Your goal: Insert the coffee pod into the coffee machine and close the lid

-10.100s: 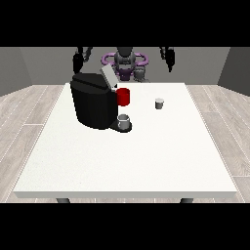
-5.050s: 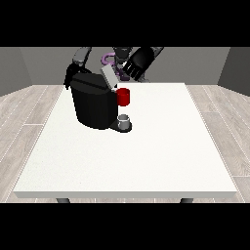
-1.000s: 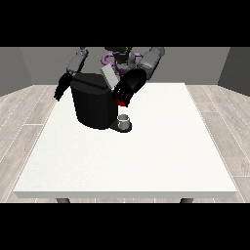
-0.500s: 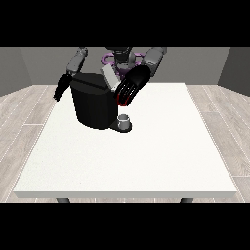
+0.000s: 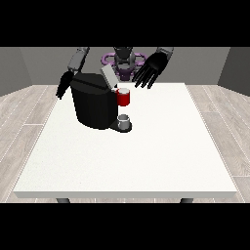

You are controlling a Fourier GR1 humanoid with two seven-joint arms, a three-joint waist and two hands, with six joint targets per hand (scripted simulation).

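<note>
Large white bench with a flat square top, pale wood-plank floor showing on both sides, plain grey wall behind, dark bench legs just visible below the near edge

Small at the top centre of the frame: a grey head over a dark torso trimmed with purple rings at the shoulders. Two arms in light grey casing with darker bands, one at the upper left, the other at the upper right. Black hands at both ends: the hand at the view's right broad, with long slender fingers; the hand at the view's left narrower, matte black throughout. No cables, screws or markings discernible.
</note>
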